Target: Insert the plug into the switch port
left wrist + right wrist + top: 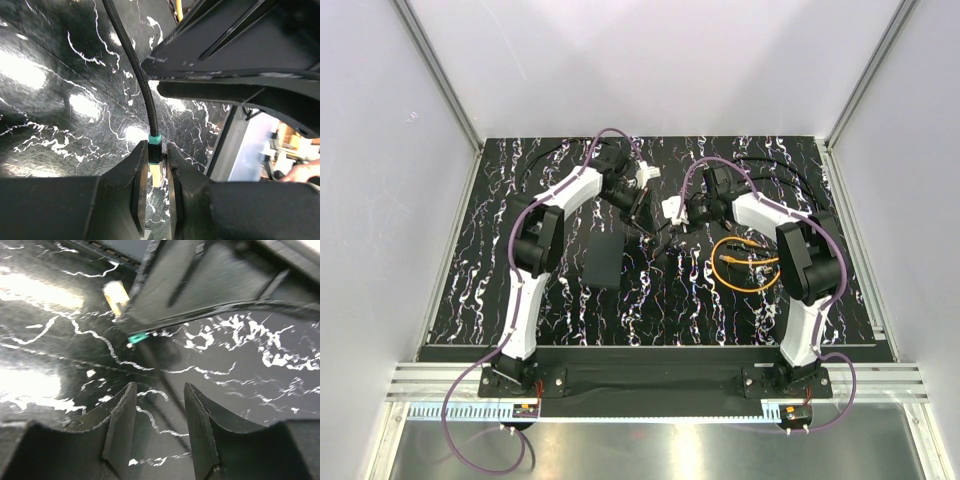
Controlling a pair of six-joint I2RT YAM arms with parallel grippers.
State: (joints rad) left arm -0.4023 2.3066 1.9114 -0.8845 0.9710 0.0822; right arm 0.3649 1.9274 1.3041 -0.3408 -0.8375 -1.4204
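Observation:
The switch box (605, 260) is a flat matte-black rectangle lying on the table left of centre; its port does not show. The orange coiled cable (745, 262) lies at the right, and I cannot make out its plug. My left gripper (642, 215) (156, 167) is shut on the end of a black braided cable (142, 75). That connector (155, 150) has a teal collar and a pale tip, and it is not the orange plug. My right gripper (665, 235) (160, 400) is open and empty just above the table, close beside the left gripper.
The table (520, 290) is black with white marbling. Thin black cables (780, 175) trail along the back right. The left gripper (200, 285) fills the top of the right wrist view. White walls and metal rails enclose the table.

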